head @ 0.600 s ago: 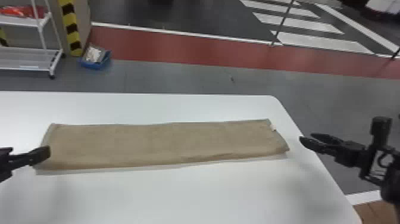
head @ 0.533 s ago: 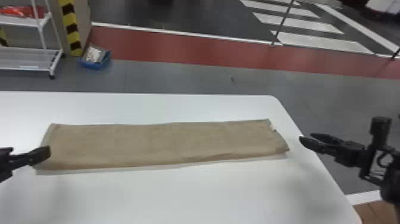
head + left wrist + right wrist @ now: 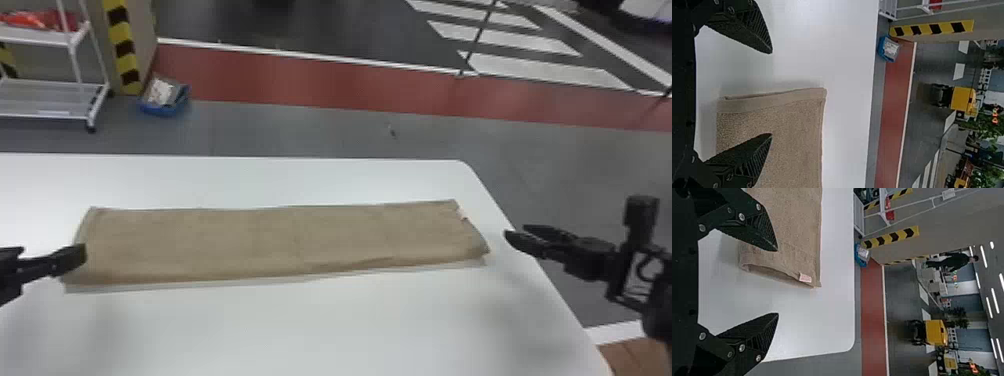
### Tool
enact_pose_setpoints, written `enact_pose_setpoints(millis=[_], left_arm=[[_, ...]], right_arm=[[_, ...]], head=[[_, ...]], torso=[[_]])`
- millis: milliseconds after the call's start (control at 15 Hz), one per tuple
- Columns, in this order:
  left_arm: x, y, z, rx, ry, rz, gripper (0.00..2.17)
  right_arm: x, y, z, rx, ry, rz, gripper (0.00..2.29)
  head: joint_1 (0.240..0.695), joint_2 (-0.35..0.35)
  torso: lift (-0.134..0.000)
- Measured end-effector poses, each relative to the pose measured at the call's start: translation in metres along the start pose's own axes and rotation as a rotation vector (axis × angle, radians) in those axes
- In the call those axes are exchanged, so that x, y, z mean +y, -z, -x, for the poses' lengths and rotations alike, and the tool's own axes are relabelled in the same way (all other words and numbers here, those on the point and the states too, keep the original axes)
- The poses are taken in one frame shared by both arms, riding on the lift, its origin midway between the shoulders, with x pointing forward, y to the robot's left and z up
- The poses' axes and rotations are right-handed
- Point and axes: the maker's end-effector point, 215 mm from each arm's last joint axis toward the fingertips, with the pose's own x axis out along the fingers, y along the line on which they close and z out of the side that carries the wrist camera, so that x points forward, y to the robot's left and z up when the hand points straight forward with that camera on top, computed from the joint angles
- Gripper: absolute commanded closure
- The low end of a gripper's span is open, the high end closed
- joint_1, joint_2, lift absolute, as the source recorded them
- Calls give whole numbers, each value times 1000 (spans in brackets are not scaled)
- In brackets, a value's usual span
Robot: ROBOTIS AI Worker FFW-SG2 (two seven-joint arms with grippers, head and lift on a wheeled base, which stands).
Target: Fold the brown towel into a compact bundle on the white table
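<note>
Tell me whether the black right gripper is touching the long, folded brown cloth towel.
Apart. The head view shows bare white table between the tips of the right gripper and the right end of the towel.

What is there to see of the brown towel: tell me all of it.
The brown towel looks like soft, textured cloth with a smoother hem band at its left end. It lies flat in a long, layered strip running left to right on the white table, its front edge slightly wavy. At the right end the layers part a little, and a small pale label shows. The left gripper is open at its left end; whether a finger touches the cloth, I cannot tell.
</note>
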Motion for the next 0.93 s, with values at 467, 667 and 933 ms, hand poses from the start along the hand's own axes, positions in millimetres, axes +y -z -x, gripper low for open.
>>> enact_pose_setpoints(millis=[467,667,933], left_arm=[[-2,6,0,14,4,1,137],[-1,14,-1,27,3,3,140],[-1,29,-6,54,5,3,140]], right_arm=[[2,4,0,6,-3,12,350],[10,17,-9,34,-11,31,350],[24,41,-28,89,-20,65,350]], head=[[695,-265],[695,-257],[695,-238]], torso=[[-124],[-124],[-124]])
